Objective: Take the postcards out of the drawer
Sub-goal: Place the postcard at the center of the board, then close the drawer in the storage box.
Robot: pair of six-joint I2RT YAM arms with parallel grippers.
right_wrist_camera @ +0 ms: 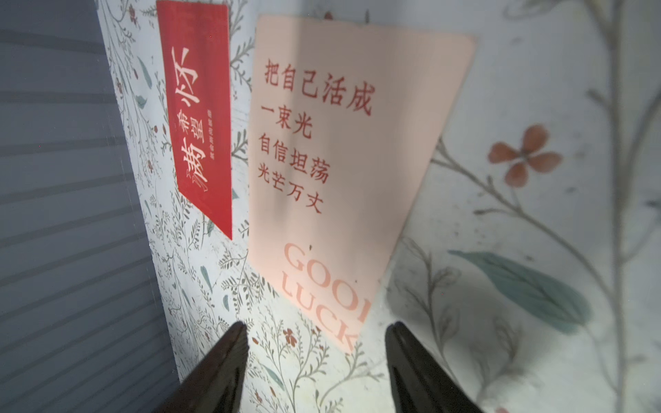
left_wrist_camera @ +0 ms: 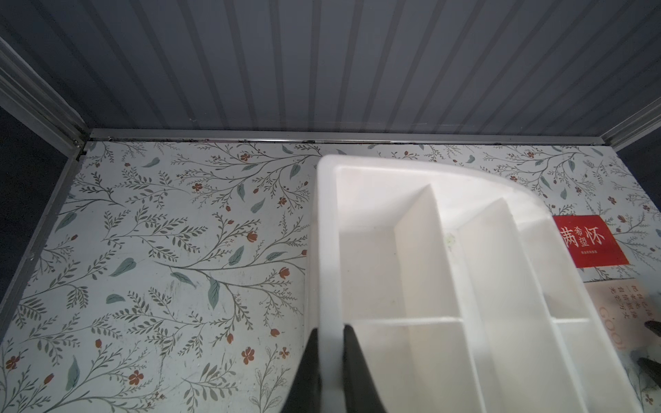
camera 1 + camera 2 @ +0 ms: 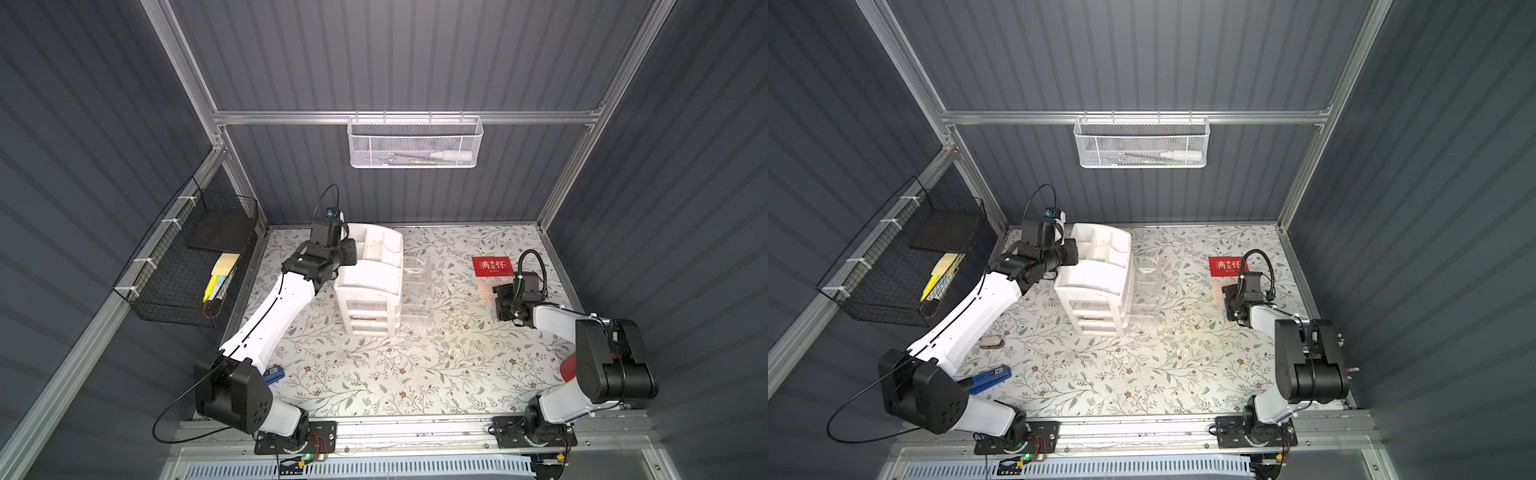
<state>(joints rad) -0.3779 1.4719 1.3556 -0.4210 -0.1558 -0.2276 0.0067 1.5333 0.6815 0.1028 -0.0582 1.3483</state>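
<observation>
A bright red postcard (image 3: 491,266) (image 1: 198,118) with white characters lies flat on the floral table at the back right. Beside it lies a pale pink postcard (image 1: 343,161) (image 3: 1219,289), partly under my right gripper (image 1: 316,329) in both top views. That gripper hangs open just above the card's near corner and holds nothing. My left gripper (image 2: 331,332) is shut on the side wall of the white drawer unit's (image 3: 370,286) top tray (image 2: 327,250). A clear drawer (image 3: 417,286) stands pulled out to the unit's right; I cannot tell what it holds.
A black wire basket (image 3: 187,266) with yellow pads hangs on the left wall. A white mesh basket (image 3: 415,143) hangs on the back rail. A blue object (image 3: 988,378) and a small brownish one (image 3: 991,343) lie near the left arm's base.
</observation>
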